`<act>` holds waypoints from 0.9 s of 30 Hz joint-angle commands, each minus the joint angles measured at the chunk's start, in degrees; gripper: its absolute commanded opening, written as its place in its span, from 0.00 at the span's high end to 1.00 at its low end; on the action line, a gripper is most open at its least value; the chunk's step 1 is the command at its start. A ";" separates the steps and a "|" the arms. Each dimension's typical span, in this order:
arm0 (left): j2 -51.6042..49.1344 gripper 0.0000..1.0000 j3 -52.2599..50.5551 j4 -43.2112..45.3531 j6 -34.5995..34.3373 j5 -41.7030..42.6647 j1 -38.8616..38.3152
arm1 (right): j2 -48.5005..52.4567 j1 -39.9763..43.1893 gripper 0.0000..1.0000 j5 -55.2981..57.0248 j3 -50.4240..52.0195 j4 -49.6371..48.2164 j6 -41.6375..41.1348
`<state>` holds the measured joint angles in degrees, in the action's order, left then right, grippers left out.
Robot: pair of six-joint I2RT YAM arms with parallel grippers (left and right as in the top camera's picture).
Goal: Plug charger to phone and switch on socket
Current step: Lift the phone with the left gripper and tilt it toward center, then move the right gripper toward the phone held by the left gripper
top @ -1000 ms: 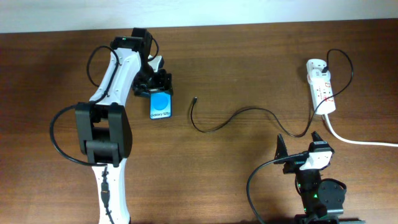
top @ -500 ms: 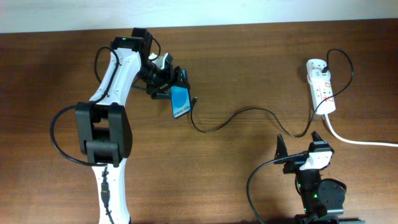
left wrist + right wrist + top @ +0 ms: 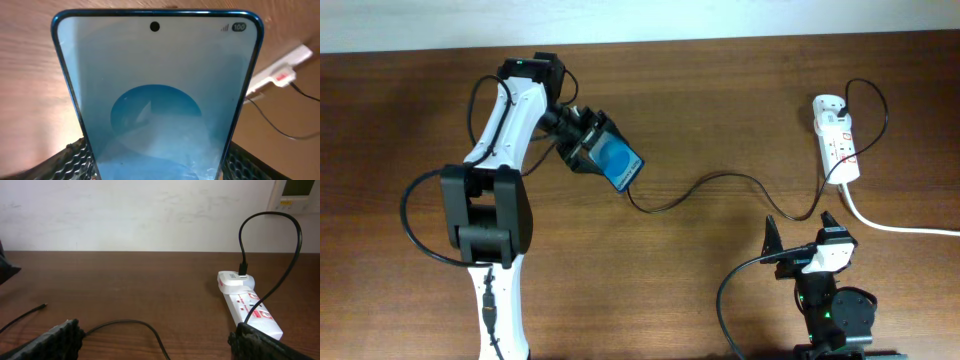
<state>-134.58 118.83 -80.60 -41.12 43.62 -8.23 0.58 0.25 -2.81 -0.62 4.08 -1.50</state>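
Note:
My left gripper (image 3: 592, 147) is shut on the phone (image 3: 620, 161), a blue-screened smartphone held off the table and tilted. In the left wrist view the phone (image 3: 157, 95) fills the frame between the fingers (image 3: 157, 167). The charger (image 3: 720, 180), a thin black cable, runs from beside the phone across the table to the socket (image 3: 835, 138), a white power strip at the right. The cable's free plug (image 3: 44, 305) lies on the wood; overhead the phone covers it. My right gripper (image 3: 800, 240) is open and empty near the front edge, with the cable (image 3: 130, 324) lying on the table beyond its fingertips (image 3: 160, 345).
A thick white mains cord (image 3: 900, 228) leaves the socket toward the right edge. The socket also shows in the right wrist view (image 3: 250, 307) and the left wrist view (image 3: 280, 75). A pale wall stands behind the table's far edge.
My left gripper has lifted the phone and carried it to the right, turning it, until it is over the cable's free end. The right arm has not moved.

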 commanded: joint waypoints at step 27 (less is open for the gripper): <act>0.20 1.00 1.70 0.13 -11.50 18.86 -0.02 | -0.37 0.24 0.02 1.16 0.31 0.28 -0.26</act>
<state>-134.58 118.83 -80.38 -48.31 62.61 -8.23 0.58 0.25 -2.79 -0.62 4.08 -1.48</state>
